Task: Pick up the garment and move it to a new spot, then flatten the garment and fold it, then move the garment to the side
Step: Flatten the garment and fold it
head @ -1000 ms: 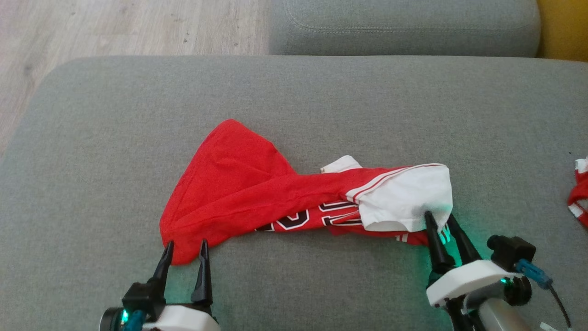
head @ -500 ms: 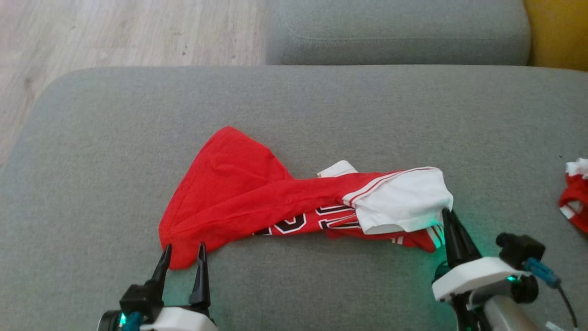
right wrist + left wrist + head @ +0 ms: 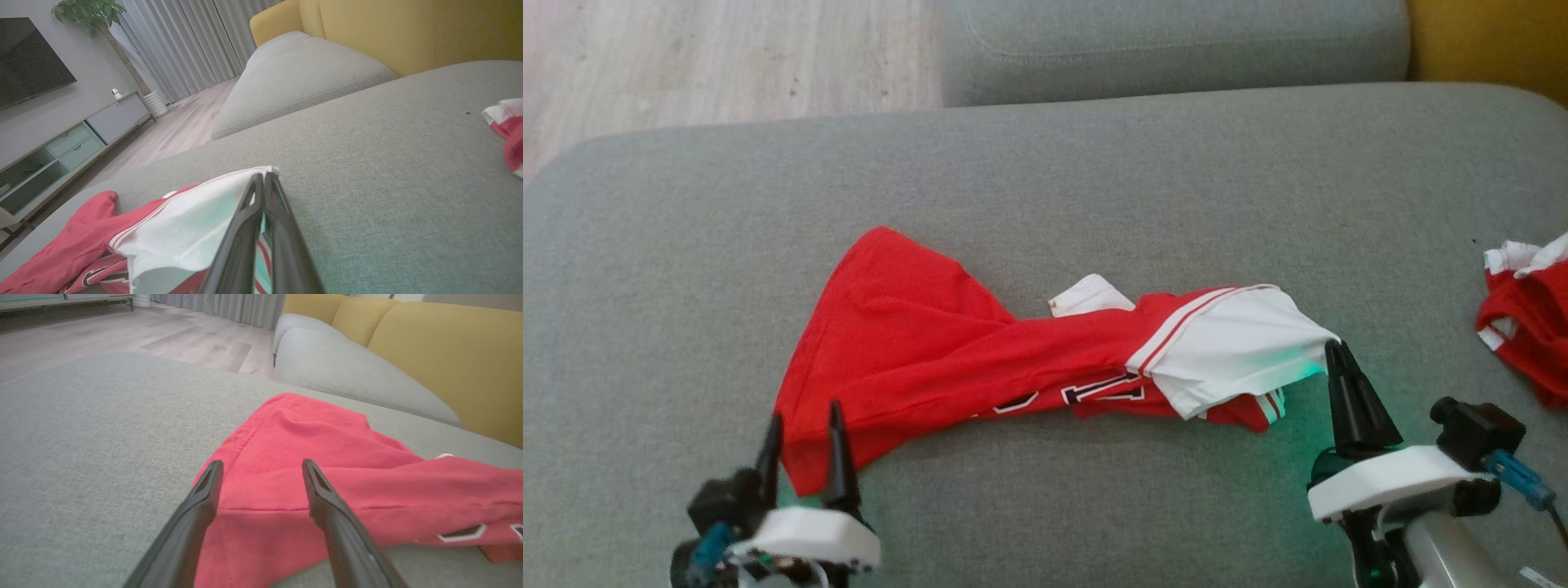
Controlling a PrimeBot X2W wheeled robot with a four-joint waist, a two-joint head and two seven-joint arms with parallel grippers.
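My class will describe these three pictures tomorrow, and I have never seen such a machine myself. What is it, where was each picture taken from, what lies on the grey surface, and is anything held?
This is a wheeled robot with two arms, each ending in a hand with two long dark fingers. The wide picture looks down from a camera on its head. The other two come from cameras on its wrists, each looking along that hand's fingers. On the grey sofa cushion lies a crumpled red and white garment with dark lettering. The right hand is shut, pinching a corner of the white part. The left hand is open, with a finger on either side of the red corner, gripping nothing. A second red-and-white cloth lies apart at the right edge.
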